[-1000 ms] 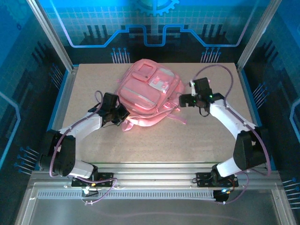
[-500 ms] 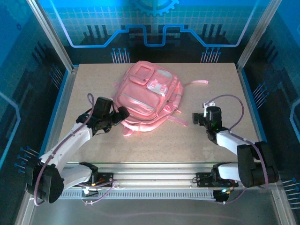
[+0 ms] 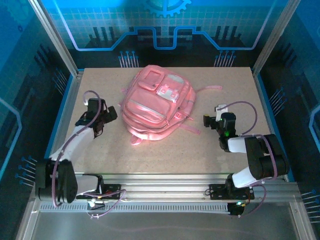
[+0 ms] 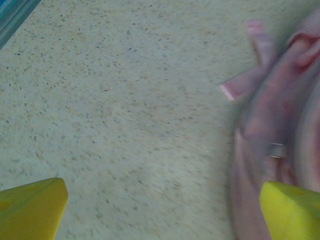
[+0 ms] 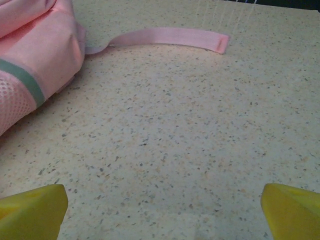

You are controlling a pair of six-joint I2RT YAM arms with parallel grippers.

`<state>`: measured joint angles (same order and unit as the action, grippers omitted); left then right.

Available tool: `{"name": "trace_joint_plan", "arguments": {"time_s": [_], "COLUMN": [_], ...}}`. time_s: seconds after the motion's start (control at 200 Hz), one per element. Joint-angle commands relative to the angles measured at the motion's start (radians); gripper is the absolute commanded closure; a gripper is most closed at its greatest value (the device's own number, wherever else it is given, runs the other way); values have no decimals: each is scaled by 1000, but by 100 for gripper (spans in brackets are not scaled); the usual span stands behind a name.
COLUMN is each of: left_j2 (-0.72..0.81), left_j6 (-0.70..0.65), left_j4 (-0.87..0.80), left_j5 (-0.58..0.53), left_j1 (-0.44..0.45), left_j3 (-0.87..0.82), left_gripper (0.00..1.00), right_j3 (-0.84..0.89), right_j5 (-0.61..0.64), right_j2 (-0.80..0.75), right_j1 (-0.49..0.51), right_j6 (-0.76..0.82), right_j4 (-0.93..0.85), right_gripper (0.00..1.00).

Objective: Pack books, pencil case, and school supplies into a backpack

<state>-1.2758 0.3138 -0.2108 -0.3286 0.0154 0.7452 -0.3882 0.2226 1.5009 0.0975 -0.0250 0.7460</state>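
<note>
The pink backpack lies flat on the middle of the table, pockets up, straps trailing toward the front and right. My left gripper stands open just left of it, apart from the fabric. In the left wrist view the backpack is a blur beside the right yellow fingertip, and bare table lies within the left gripper. My right gripper is open right of the bag. Within the right gripper is bare table, with the backpack at far left. The books, pencil case and school supplies are hidden.
A loose pink strap lies across the table ahead of the right gripper. Another strap end sticks out near the left one. The speckled tabletop is framed by metal rails and blue walls.
The left gripper has opened, let go of the backpack's lower left edge and pulled back left. The right arm has drawn away from the bag's right side toward its base.
</note>
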Motion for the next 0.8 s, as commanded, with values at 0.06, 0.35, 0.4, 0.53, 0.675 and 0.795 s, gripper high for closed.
{"name": "trace_joint_plan", "arguments": {"time_s": [0.06,0.35,0.4,0.53,0.675,0.795], "left_j2": [-110,-160,-166,-286,-273,-272], "left_j6": [-212,-199,-231,-250,-248,-253], "left_j4": [359,952,1038,1399,1330,1306], "left_j5": [-18,130,173,112,104,83], "left_j1": [-21,-63,-54,-28,-23,-15], "left_j3": [-98,-329,-374,-498,-470,-458], "left_gripper": [1,1,1,1,1,1], "right_j3": [-28,-30,-28,-29,-29,-32], "right_j5": [-24,-25,-25,-25,-25,-26], "right_j2": [3,2,2,2,2,2], "right_j1": [-13,-13,-13,-13,-13,-14], "right_j6": [3,3,2,2,3,3], "right_j4": [38,35,35,35,35,30], "right_gripper": [0,0,0,0,0,0]}}
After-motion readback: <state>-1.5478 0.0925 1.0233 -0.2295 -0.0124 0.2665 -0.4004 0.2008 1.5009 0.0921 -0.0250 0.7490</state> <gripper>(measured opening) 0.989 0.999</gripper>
